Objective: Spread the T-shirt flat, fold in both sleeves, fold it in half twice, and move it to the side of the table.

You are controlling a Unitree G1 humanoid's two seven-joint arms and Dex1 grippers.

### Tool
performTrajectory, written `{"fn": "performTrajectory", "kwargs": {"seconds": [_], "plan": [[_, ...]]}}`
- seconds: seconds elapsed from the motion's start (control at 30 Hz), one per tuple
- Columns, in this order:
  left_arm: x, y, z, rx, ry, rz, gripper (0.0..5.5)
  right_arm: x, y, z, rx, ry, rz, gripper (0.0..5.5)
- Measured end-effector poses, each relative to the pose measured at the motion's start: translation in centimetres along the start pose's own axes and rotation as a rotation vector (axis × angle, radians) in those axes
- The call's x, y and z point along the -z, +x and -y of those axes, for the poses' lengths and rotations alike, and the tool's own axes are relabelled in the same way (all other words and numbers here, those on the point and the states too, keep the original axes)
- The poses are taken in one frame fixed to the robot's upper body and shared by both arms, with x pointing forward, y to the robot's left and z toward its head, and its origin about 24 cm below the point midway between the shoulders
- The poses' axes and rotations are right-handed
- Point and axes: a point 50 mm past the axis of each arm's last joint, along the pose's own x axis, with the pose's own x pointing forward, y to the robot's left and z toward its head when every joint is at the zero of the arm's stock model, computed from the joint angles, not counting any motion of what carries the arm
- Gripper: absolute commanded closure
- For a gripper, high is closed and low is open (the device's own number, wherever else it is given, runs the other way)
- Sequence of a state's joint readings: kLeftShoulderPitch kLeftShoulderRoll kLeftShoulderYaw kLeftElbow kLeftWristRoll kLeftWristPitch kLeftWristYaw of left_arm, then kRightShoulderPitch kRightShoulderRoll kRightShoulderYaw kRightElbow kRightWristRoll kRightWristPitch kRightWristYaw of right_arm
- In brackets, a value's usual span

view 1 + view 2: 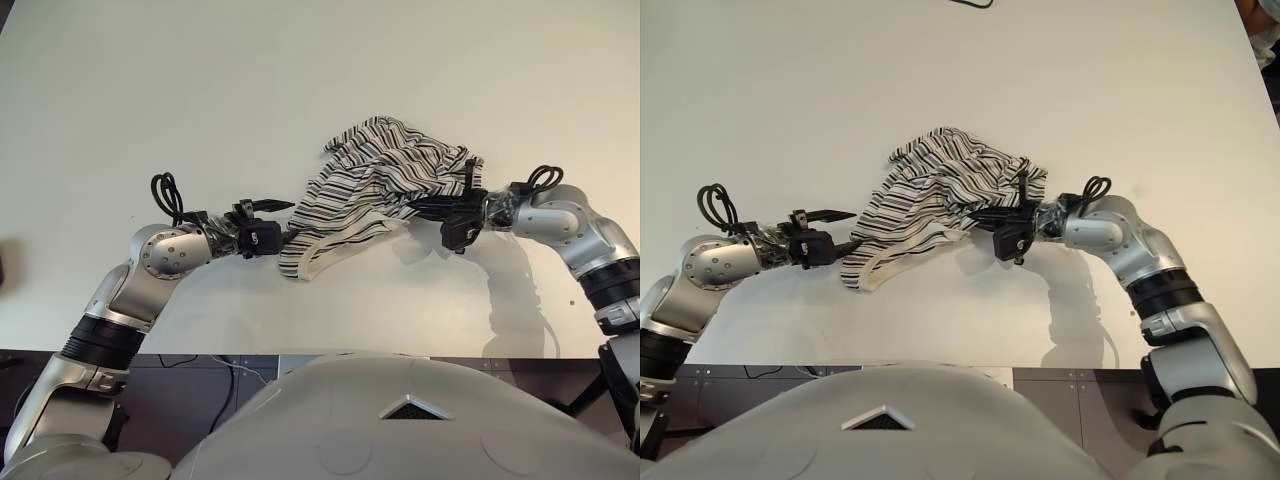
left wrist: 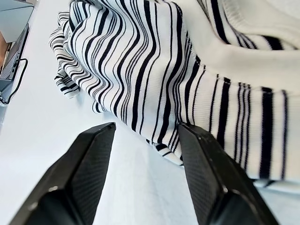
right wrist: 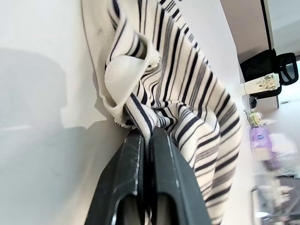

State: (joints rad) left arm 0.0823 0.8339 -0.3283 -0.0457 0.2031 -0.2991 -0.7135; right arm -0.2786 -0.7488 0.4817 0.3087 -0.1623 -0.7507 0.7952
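We see a black-and-white striped T-shirt (image 1: 385,170) lying crumpled in a heap on a plain white table (image 1: 200,80). It sits near the middle of the table, toward the robot's edge. The shirt is not spread flat: its folds bunch up, and a white ribbed band curls out at its near left corner.

The shirt lies between the robot's two arms. On the left, the left pincer (image 1: 288,220) sits low over the table just beside that near left corner, its two black fingers spread wide. From the left wrist, one finger (image 2: 211,173) meets the striped edge of the cloth, though we cannot tell whether it touches. The other finger is apart from the cloth, over bare table.

On the right, the right pincer (image 3: 146,136) is closed tight on a bunched fold at the shirt's right side. The fabric is pinched between its fingers, and the rest of the cloth drapes away from it across the table.
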Motion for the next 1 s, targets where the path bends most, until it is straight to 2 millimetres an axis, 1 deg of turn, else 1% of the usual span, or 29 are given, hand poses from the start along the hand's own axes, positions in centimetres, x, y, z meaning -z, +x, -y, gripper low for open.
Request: {"fn": "performTrajectory", "kwargs": {"seconds": [0.13, 0.2, 0.27, 0.3, 0.33, 0.37, 0.4, 0.47, 0.53, 0.6, 0.67, 0.77, 0.87, 0.93, 1.0], "plan": [[0.1, -0.1, 0.4, -0.035, 0.002, 0.008, 3.00, -2.7, -2.6, 2.2, -0.054, 0.306, 0.123, 5.39], [0.2, 0.0, 0.6, -0.057, -0.023, 0.012, 3.00, -3.6, -4.1, 3.1, -0.121, 0.478, 0.167, 5.39], [0.3, 0.2, 0.4, -0.097, -0.142, 0.033, 3.00, -3.3, -5.5, 4.5, -0.133, 0.702, 0.203, 5.39], [0.3, 0.2, 0.3, -0.100, -0.190, 0.042, 3.00, -3.0, -6.0, 5.2, -0.124, 0.752, 0.200, 5.39], [0.3, 0.2, 0.2, -0.101, -0.256, 0.052, 3.00, -2.1, -6.7, 5.9, -0.092, 0.815, 0.157, 5.39], [0.4, 0.3, 0.0, -0.106, -0.310, 0.062, 3.00, -1.2, -7.0, 5.9, -0.074, 0.837, 0.096, 5.39], [0.4, 0.2, -0.2, -0.121, -0.370, 0.069, 3.00, 0.1, -7.2, 5.1, -0.076, 0.861, 0.001, 5.39], [0.2, -0.1, -1.2, -0.169, -0.442, 0.090, 3.00, 1.3, -7.3, 3.7, -0.118, 0.804, -0.116, 5.39], [-0.2, -0.5, -2.0, -0.193, -0.437, 0.103, 3.00, 1.9, -7.3, 2.5, -0.167, 0.742, -0.183, 5.39], [-0.4, -0.2, -1.7, -0.171, -0.362, 0.068, 3.00, 2.0, -7.2, 1.8, -0.202, 0.721, -0.197, 5.39], [-0.5, 0.1, -1.3, -0.146, -0.284, 0.039, 3.00, 1.7, -6.7, 2.0, -0.191, 0.712, -0.160, 5.39], [-0.9, 0.2, -0.8, -0.131, -0.235, 0.037, 3.00, 1.1, -5.8, 2.9, -0.108, 0.694, -0.088, 4.90], [-1.6, 0.3, 0.0, -0.098, -0.164, 0.041, 3.00, 1.1, -6.1, 3.6, -0.024, 0.800, -0.047, 4.29], [-2.4, 0.4, 0.7, -0.072, -0.118, 0.052, 3.00, 1.0, -5.9, 4.0, 0.014, 0.851, -0.022, 3.92], [-2.9, 0.1, 1.2, -0.046, -0.050, 0.053, 3.00, 1.0, -5.8, 4.2, 0.048, 0.886, -0.027, 3.54]]}}
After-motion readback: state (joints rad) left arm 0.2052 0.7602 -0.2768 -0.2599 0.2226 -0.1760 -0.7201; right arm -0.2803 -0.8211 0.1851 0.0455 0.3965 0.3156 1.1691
